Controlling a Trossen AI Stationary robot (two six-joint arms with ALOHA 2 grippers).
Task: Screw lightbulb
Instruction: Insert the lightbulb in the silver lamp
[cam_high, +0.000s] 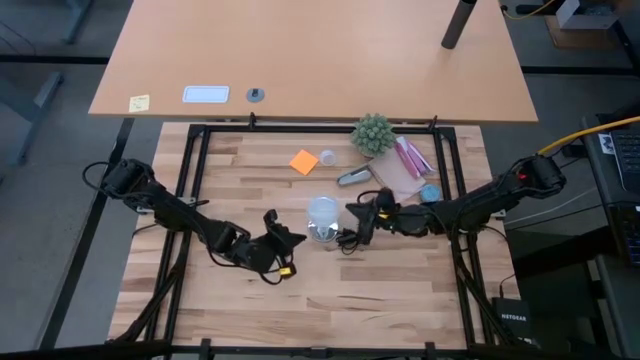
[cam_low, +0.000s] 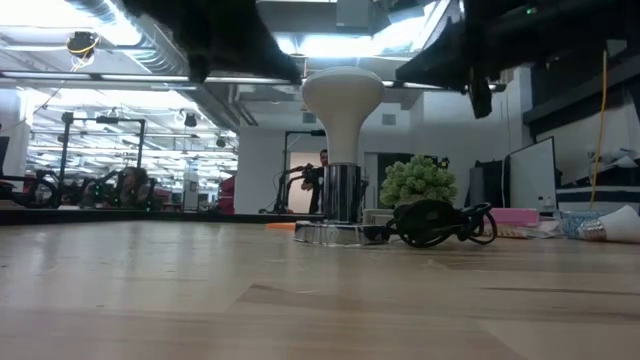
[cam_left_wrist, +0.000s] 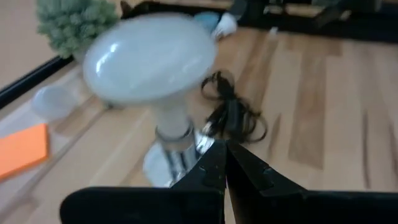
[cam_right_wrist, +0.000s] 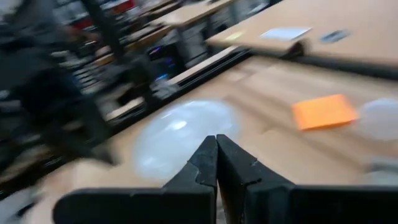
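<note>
**Bulb upright in its socket, both grippers closed and empty beside it**

The white frosted pear-shaped lightbulb (cam_high: 323, 213) stands upright near the middle of the pale wooden slatted table (cam_high: 330, 300), its narrow neck seated in the shiny silver round base (cam_low: 335, 232). In the low view its round head is on top and the polished metal socket and flat disc are below.

The left gripper (cam_high: 296, 238) sits at about 8 o'clock from the bulb, just beside it, its two dark fingers pressed together with nothing between them; the left wrist view shows the tips meeting in front of the base. The right gripper (cam_high: 352, 211) lies at 3 o'clock of the bulb, close by, its fingers likewise pinched together and holding nothing.

A coiled black cord (cam_low: 435, 222) lies on the table touching the base, at about 4 o'clock from it in the high view. At 11 o'clock from the bulb lies an orange square sticky note (cam_high: 304, 161), at 1 o'clock a small green bushy plant (cam_high: 372, 134), and between plant and bulb a grey oblong metallic object (cam_high: 353, 177).
</note>
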